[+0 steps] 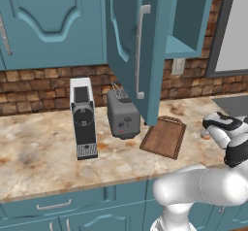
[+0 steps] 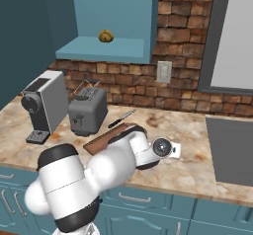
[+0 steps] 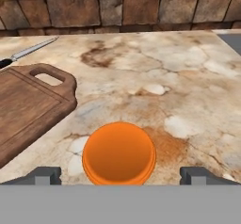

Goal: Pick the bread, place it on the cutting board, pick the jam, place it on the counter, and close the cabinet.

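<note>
- The gripper (image 3: 120, 173) hangs low over the marbled desk (image 3: 188, 77) with its jaws wide apart and nothing between them but air above the jam (image 3: 119, 153), an orange jar standing on the desk just beside the cutting board (image 3: 28, 105).
- The bread (image 2: 105, 36) sits up on the shelf of the open cabinet (image 2: 99, 12), well apart from the board.
- Risk: lifting away carelessly could clip the jar and roll it toward the desk edge.
- Risk: the open cabinet door (image 1: 133, 45) juts out over the desk; a wide arm swing toward the shelf could strike it.
- Risk: the small round bun could slip or roll off the shelf under a poor grip.
- Count: one bun, one jar, one board, one knife (image 3: 28, 51), one toaster (image 1: 123, 112), one coffee machine (image 1: 83, 116).
</note>
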